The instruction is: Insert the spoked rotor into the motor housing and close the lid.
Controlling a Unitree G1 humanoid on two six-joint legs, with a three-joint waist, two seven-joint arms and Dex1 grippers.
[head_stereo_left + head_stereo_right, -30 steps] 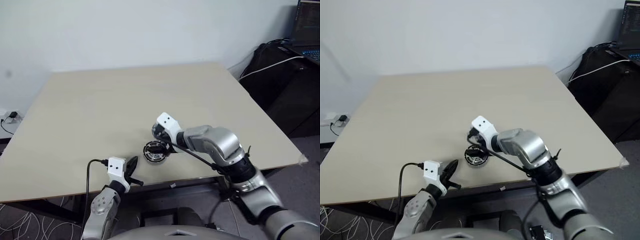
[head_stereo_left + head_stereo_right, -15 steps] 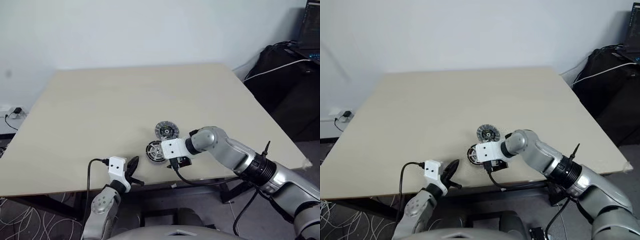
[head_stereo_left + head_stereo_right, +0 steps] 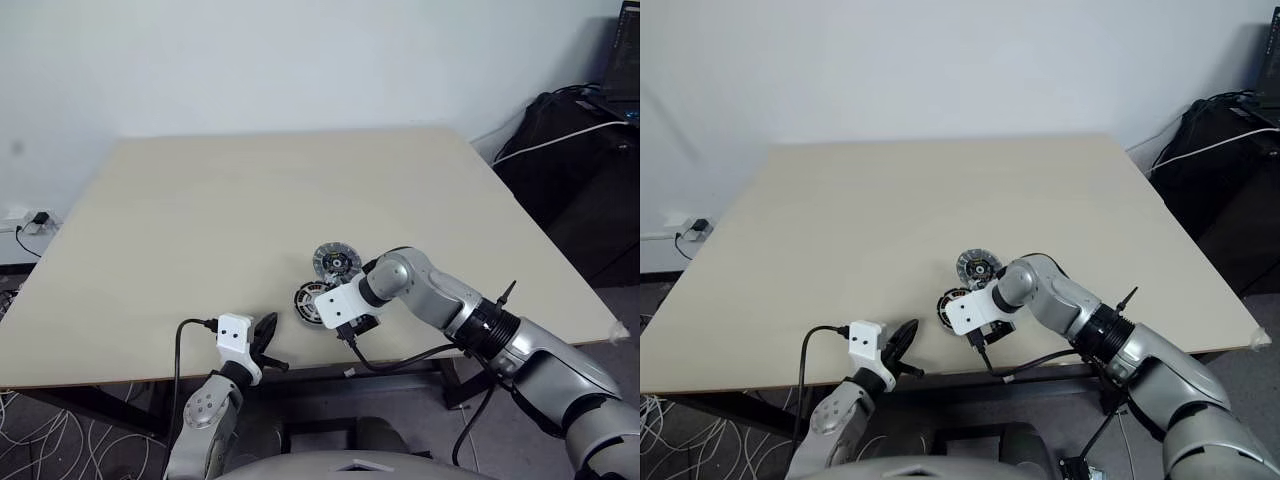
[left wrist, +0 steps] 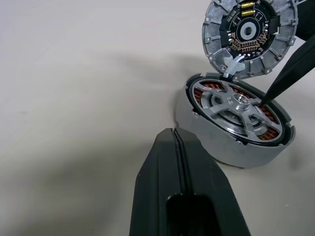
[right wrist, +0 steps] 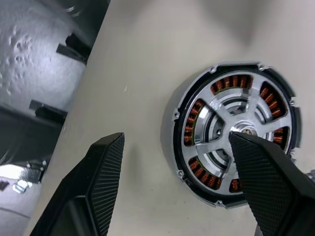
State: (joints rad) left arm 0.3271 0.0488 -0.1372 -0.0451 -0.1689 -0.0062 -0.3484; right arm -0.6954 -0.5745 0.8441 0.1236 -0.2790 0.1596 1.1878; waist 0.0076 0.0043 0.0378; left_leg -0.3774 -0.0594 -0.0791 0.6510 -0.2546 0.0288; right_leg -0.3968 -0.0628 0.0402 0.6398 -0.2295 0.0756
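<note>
Right jaws stood wide apart and held nothing: the right gripper (image 5: 173, 147) pointed down at the housing (image 4: 216, 142), with one finger (image 5: 266, 187) over the hub of the rotor (image 4: 236, 105) and the other out over bare table (image 3: 250, 200) beside the housing's wall. I could not tell if the inner fingertip touched the rotor or hung just above it. Left jaws were pressed together on nothing; the left gripper (image 4: 173, 135) rested near the table's front edge, in the lower left of the left eye view, aimed at the housing but apart from it.

In the lower middle of that view sat the housing, and the rotor seemed already seated in it, with copper windings showing through the gaps between the spokes. The lid (image 4: 251, 34) lay just above and to the right of it in the picture, touching or nearly touching its rim, with the inner side and the gold pins facing the camera. Short pale wires seemed to run from the lid to the housing.

Several things could have gone wrong from there, in my judgement. If the jaws closed as they stood, the inner fingertip could slip into a gap between spokes, scrape the windings or tip the rotor out of its seat. The housing was not braced by anything and sat near the front edge, so a sideways push could slide it toward that edge. When the lid was turned over, the wires could be pinched under its rim or pull it crooked, and then it would not close flat.
</note>
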